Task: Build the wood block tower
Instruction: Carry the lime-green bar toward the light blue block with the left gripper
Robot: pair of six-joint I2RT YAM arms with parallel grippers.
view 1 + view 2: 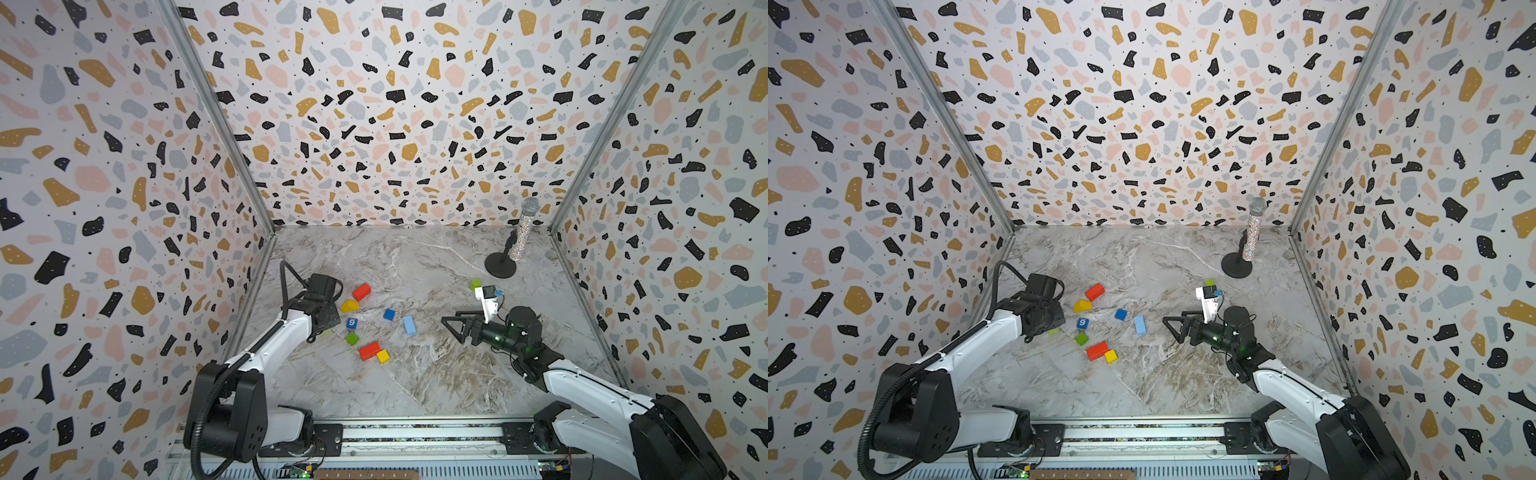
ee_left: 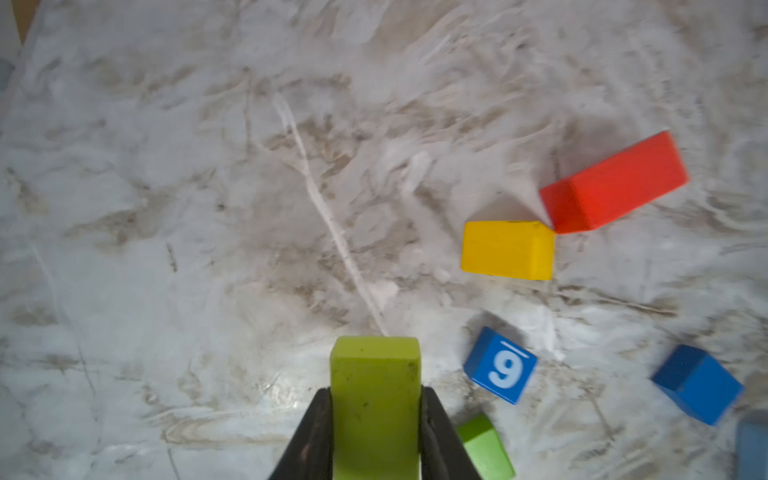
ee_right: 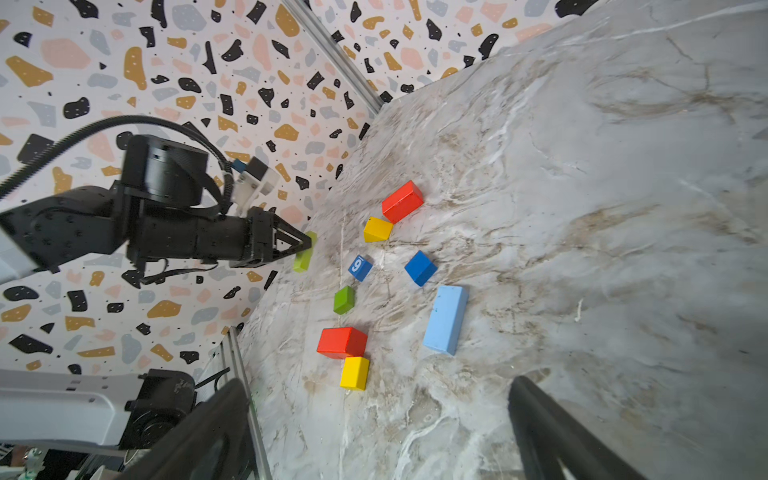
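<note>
Left hand (image 2: 376, 395): pinching the lime block (image 2: 376, 365) near one end.
Right hand (image 1: 452, 330): spread, empty.
Wood blocks (image 1: 369, 350): scattered lower left of centre on the desk (image 1: 415, 374), none stacked yet.
Risk: the end-heavy grip may let the block pivot or slip.

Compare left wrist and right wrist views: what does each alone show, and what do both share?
Left wrist only: both fingers of the left hand clamping the lime block. Right wrist only: left arm, walls, open right hand, a red brick touching a yellow cube. Both: lime block, another red brick, "9" cube, blue cube, green cube.
</note>
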